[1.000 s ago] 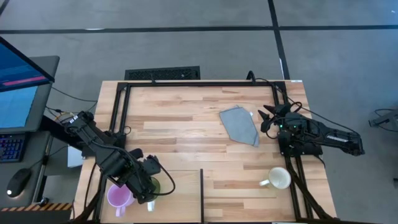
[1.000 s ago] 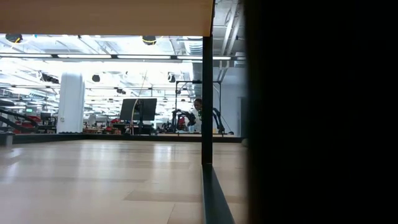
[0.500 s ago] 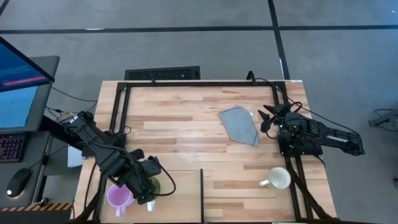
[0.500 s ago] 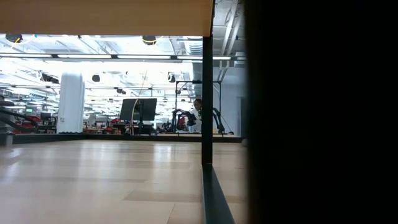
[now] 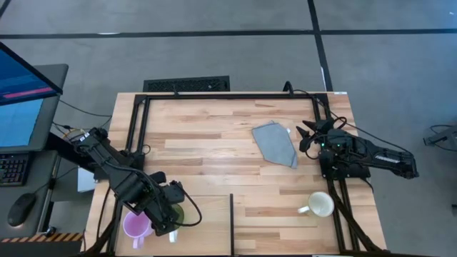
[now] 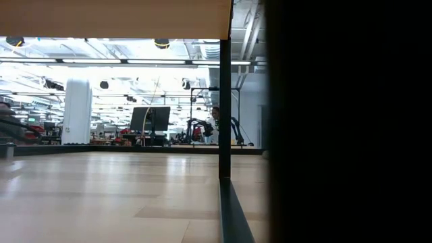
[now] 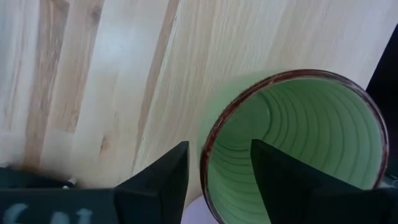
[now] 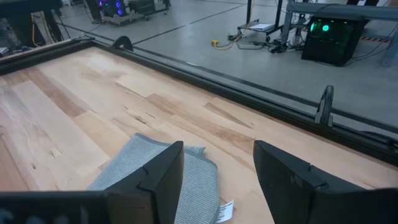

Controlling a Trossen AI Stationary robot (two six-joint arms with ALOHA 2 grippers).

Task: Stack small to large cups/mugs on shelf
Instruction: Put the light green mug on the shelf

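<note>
A green mug with a dark rim stands upright on the light-wood shelf. A light purple mug stands just left of it. A cream-white mug stands on the table, right of the shelf, its handle pointing left. My left gripper is over the green mug, open. One finger is outside the mug's wall and one is inside it. My right gripper is open and empty at the table's right side, beside the grey cloth. My left gripper straddles the green mug's wall just below the rim, slanting down from the table's left. A gap shows between the wall and the inner finger. Whether the outer finger touches the wall I cannot tell. The mug stands on the shelf.
A dark upright divider marks the shelf's right edge; it also shows in the low view. A black frame runs around the table. In the low view a dark mass fills the right half.
</note>
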